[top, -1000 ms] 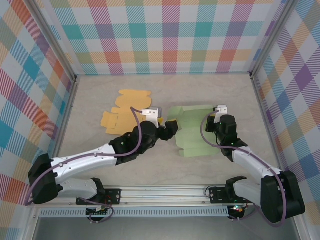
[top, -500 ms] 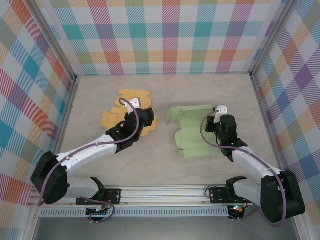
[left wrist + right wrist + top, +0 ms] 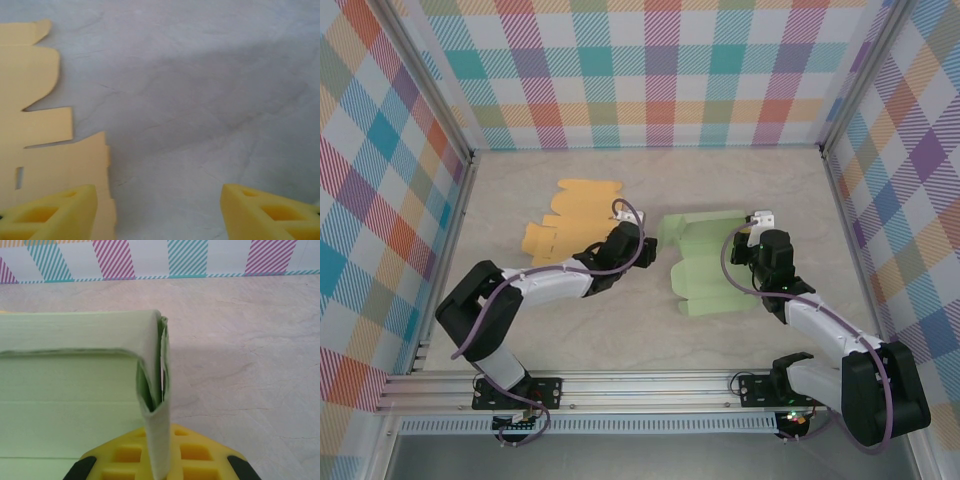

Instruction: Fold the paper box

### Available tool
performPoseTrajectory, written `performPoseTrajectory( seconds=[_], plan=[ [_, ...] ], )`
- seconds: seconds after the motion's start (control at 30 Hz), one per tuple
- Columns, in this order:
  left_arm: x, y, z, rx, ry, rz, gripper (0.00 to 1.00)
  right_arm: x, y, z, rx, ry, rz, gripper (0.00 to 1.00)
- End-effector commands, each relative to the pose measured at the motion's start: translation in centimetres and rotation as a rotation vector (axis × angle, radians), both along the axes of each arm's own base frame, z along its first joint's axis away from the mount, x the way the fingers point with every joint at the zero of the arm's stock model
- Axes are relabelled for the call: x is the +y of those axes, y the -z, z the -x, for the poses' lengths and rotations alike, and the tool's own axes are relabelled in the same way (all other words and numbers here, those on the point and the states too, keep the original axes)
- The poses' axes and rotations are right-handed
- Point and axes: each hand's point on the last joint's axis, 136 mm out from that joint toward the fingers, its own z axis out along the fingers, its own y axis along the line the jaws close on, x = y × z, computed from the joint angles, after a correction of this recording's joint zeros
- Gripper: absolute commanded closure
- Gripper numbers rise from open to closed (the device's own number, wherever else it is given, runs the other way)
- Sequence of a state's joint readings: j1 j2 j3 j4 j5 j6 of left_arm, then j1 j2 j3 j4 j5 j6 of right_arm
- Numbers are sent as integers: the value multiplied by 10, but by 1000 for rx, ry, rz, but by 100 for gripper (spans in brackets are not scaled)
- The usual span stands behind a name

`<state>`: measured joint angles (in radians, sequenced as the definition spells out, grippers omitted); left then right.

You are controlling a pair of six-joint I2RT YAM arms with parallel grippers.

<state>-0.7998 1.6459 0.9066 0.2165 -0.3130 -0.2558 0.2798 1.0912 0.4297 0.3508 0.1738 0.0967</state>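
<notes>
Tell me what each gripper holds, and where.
Right gripper pinches the green paper box by its folded right edge. Left gripper is open, holding nothing.

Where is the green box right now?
In the top view the green box lies right of centre, its right edge pinched by the right gripper, with the yellow sheet to its left.

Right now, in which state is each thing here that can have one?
green paper box, partly folded, one edge turned up and pinched.
yellow paper box, unfolded, lying flat.
left tool, open, empty.
right tool, shut on the green paper box's edge.
</notes>
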Motion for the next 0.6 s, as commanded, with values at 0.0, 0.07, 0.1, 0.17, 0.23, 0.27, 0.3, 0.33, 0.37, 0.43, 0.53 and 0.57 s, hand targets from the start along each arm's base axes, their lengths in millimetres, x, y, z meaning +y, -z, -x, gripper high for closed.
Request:
performPoseTrajectory(
  seconds=[0.0, 0.07, 0.1, 0.17, 0.23, 0.27, 0.3, 0.33, 0.37, 0.43, 0.53, 0.57],
  plan=[
    [-42, -26, 13, -91, 174, 37, 34, 2, -7, -1, -24, -3, -26, 100],
    [-56, -26, 24, -103, 246, 22, 34, 2, -7, -1, -23, -5, -26, 100],
    [-63, -27, 30, -108, 278, 13, 34, 2, -7, -2, -21, -5, -26, 100],
    [-72, -28, 38, -115, 323, 0, 35, 2, -7, -1, -23, -4, -26, 100],
    [-76, -29, 43, -121, 350, -5, 35, 2, -8, -1, -24, -3, -25, 100],
    [-76, -30, 44, -124, 353, -8, 35, 2, -8, -1, -24, -2, -25, 100],
    [-76, -30, 44, -125, 355, -13, 35, 2, -8, -1, -24, -3, -25, 100],
    [-75, -31, 44, -128, 362, -19, 36, 2, -8, -1, -25, -3, -26, 100],
    [-76, -31, 46, -130, 373, -26, 36, 2, -7, -1, -24, -3, -27, 100],
    [-78, -32, 48, -131, 402, -37, 36, 2, -8, -2, -25, -5, -30, 100],
    [-79, -35, 48, -144, 420, -53, 36, 3, -7, -2, -23, -6, -29, 100],
    [-80, -36, 46, -151, 416, -61, 37, 3, -7, -2, -23, -7, -29, 100]
  ],
)
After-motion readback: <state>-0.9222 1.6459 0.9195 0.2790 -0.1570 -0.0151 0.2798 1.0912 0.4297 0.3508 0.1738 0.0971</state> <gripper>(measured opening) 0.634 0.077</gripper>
